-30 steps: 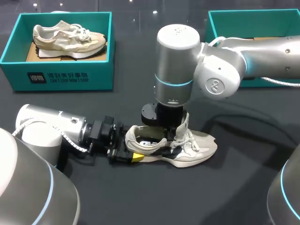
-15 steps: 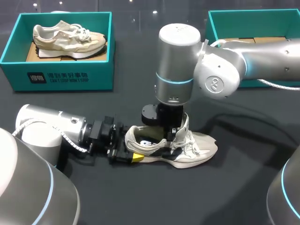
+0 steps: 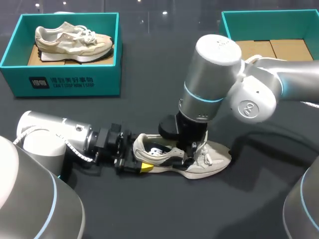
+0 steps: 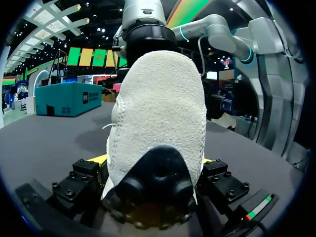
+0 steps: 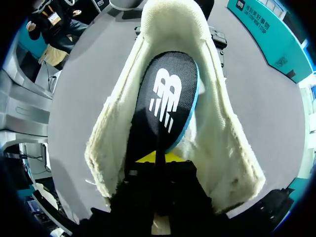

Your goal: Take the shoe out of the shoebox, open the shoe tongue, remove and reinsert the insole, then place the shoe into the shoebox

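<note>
Left gripper (image 3: 133,163) is clamped on the heel of the shoe (image 3: 212,162), which lies on the table (image 3: 149,214), out of both boxes. Right gripper (image 5: 158,158) is down in the shoe mouth, tips seemingly pinched on the raised insole (image 5: 165,98).

To do: heel clamp firm, draw the insole out slowly toward the heel, clear of the tongue.

Count: 2 shoeboxes, left shoebox (image 3: 60,82) with second shoe (image 3: 72,41), right shoebox (image 3: 269,19) without; 2 shoes; 1 insole visible.

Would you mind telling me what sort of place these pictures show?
Probably a robot test bench for shoe handling: a dark table with two teal shoeboxes, and the left gripper clamping a shoe by its heel.
</note>
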Robot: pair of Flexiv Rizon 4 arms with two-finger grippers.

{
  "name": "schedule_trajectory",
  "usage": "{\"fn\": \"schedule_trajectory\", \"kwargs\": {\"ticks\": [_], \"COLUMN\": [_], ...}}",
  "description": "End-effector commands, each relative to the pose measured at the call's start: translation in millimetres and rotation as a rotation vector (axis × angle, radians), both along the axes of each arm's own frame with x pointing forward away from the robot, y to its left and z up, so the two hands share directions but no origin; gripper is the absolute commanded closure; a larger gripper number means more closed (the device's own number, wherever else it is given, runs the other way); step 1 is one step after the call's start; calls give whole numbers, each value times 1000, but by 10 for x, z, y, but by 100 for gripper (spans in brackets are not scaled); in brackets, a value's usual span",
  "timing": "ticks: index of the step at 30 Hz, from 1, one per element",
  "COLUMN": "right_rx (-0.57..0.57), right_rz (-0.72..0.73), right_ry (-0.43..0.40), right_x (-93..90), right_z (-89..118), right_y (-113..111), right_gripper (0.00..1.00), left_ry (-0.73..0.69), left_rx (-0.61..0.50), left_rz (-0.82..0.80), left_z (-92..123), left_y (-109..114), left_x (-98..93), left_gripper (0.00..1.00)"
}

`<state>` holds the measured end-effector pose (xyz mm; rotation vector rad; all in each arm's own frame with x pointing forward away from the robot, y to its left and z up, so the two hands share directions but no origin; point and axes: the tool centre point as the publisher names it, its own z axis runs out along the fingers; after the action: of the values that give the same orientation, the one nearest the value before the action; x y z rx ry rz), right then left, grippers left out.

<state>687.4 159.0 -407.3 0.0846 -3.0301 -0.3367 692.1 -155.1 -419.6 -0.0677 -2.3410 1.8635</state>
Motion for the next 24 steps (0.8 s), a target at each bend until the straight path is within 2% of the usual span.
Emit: {"fn": "schedule_trajectory", "kwargs": {"ticks": [1, 14, 24], "right_rx": [82, 252, 287], "right_rz": [3, 87, 150], "right_ry": [-45, -147, -206], "right_x": [-217, -133, 3], "right_z": [52, 162, 317], "right_y": [-186, -262, -178], "right_gripper": [100, 100, 100], "left_ry": [0, 0, 0], "left_rx": [3, 3, 3], "left_rz": [2, 2, 2], "left_z": [-8, -8, -8], "left_y": [5, 5, 5], "left_x": [12, 12, 12], "left_gripper": [100, 100, 100]}}
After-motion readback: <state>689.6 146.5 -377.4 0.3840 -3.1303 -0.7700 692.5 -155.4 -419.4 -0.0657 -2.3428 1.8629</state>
